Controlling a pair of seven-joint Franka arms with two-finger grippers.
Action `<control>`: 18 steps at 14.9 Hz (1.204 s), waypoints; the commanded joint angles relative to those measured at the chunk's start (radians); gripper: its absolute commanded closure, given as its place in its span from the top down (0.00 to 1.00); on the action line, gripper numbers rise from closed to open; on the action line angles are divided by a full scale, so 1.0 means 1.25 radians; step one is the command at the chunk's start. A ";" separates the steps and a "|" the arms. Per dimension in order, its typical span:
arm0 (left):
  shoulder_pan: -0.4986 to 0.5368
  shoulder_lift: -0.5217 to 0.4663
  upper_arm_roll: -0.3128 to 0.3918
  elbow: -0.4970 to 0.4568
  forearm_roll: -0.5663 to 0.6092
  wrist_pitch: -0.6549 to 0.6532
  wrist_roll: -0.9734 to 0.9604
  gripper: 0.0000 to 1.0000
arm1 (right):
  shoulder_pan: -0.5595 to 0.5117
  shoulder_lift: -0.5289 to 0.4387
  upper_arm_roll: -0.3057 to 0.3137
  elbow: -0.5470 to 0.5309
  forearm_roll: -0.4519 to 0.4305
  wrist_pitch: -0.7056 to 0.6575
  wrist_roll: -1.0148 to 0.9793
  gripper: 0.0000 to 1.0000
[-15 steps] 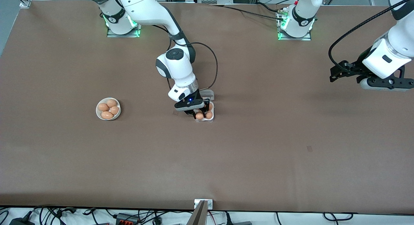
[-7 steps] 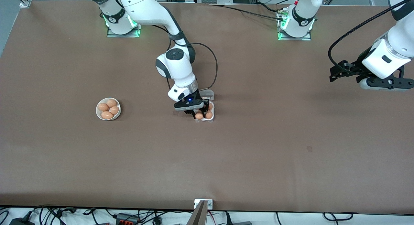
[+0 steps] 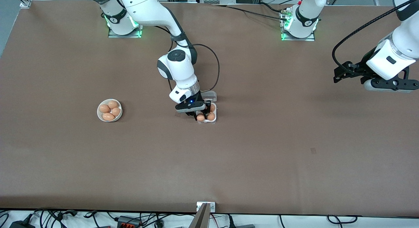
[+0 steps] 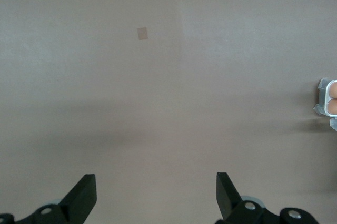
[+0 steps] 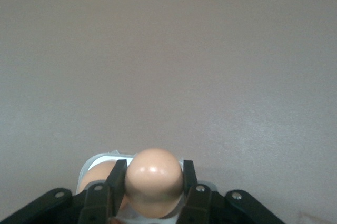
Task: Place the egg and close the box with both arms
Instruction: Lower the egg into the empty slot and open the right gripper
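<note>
I see the egg [image 5: 154,181] pinched between the two black fingers [image 5: 117,184] of the right gripper [image 3: 200,114]. In the right wrist view the fingers press on both sides of the egg, and the whitish tray of the box [image 5: 97,162] shows directly beneath it. In the front view the egg [image 3: 200,117] sits low over the box cell that lies nearest the front camera, toward the right arm's end of the table. I cannot tell whether the egg touches the cell.

The box [image 3: 214,121] lies near the middle of the table [image 3: 262,149]. Its clear lid [image 3: 211,96] is open and lies farther from the front camera than the tray. I see two more eggs in the box: one [image 3: 211,116] just beside the held egg, one [image 3: 212,107] farther from the front camera.

A round white bowl [image 3: 99,115] stands well apart from the box, toward the right arm's end of the table. It holds four eggs [image 3: 108,116].

The left gripper [image 3: 350,73] hangs over bare table well apart from the box, toward the left arm's end. Its fingers [image 4: 84,197] are spread wide with nothing between them. The left arm waits. In the left wrist view a corner of the box [image 4: 324,88] shows at the picture's edge.
</note>
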 commanded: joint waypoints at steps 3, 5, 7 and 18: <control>0.000 0.009 -0.003 0.022 0.012 -0.022 -0.006 1.00 | 0.019 0.016 -0.006 -0.024 -0.002 -0.001 0.024 1.00; -0.001 0.009 -0.003 0.022 0.012 -0.022 -0.006 1.00 | 0.019 0.015 -0.006 -0.025 -0.002 -0.001 0.024 1.00; -0.001 0.009 -0.003 0.022 0.012 -0.022 -0.006 1.00 | 0.019 0.012 -0.006 -0.022 -0.002 -0.001 0.021 1.00; -0.003 0.008 -0.003 0.022 0.012 -0.022 -0.006 1.00 | -0.159 -0.322 -0.001 -0.024 -0.003 -0.501 -0.167 1.00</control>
